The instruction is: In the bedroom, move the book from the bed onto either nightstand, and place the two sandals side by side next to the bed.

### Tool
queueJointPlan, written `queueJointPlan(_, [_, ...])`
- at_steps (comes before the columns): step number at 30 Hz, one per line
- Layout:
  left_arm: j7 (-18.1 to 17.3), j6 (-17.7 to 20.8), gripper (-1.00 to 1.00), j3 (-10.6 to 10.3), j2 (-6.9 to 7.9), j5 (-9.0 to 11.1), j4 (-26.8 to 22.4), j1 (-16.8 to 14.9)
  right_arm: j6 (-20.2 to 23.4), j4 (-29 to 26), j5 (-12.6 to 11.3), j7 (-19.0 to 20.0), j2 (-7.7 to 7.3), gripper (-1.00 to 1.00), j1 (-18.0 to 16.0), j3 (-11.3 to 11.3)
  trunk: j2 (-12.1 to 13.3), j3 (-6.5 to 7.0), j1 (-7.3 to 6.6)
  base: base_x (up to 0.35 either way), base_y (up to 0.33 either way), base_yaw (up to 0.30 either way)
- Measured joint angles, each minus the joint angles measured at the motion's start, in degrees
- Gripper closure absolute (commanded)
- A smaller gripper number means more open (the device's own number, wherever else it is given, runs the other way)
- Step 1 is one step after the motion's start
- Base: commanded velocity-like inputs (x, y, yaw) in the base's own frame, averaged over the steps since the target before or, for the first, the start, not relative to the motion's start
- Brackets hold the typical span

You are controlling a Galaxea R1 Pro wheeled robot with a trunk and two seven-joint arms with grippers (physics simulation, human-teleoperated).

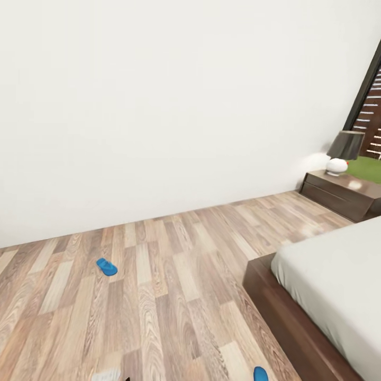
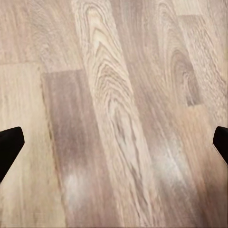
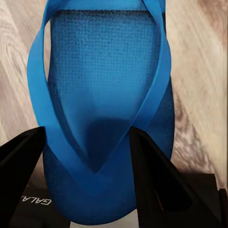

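One blue sandal [image 1: 107,266] lies flat on the wood-plank floor, far from the bed [image 1: 328,280]. The other sandal [image 3: 102,95] sits between the fingers of my right gripper [image 3: 88,156], which is shut on it near the toe post; its tip [image 1: 260,374] shows at the bottom edge of the head view, close to the bed's dark frame. My left gripper [image 2: 114,147] is open over bare floor, its two black fingertips far apart. The nightstand [image 1: 344,193] stands against the wall beyond the bed. The book is out of view.
A lamp [image 1: 344,151] with a dark shade and white base stands on the nightstand. A black-framed window [image 1: 370,100] is at the far right. A white wall [image 1: 159,106] runs behind a wide stretch of floor [image 1: 174,275].
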Motion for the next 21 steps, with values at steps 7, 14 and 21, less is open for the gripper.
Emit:
queueJointPlan(7, [0.0, 0.0, -1.0, 0.0, 0.0, 0.0, 0.0, 0.0, 0.0, 0.0, 0.0, 0.0, 0.0, 1.0, 0.0, 0.0, 0.0, -0.1, 0.0, 0.273, -0.107, 0.181])
queueJointPlan(14, [0.0, 0.0, -1.0, 0.1, 0.01, 0.0, 0.0, 0.0, 0.0, 0.0, 0.0, 0.1, 0.0, 1.0, 0.0, 0.0, 0.0, -0.13, 0.0, 0.279, -0.021, 0.016])
queueJointPlan(21, [0.0, 0.0, -1.0, 0.2, 0.09, 0.1, 0.0, 0.0, 0.0, 0.0, 0.0, 0.0, 0.0, 1.0, 0.0, 0.0, 0.0, -0.18, -0.01, 0.319, -0.001, 0.07])
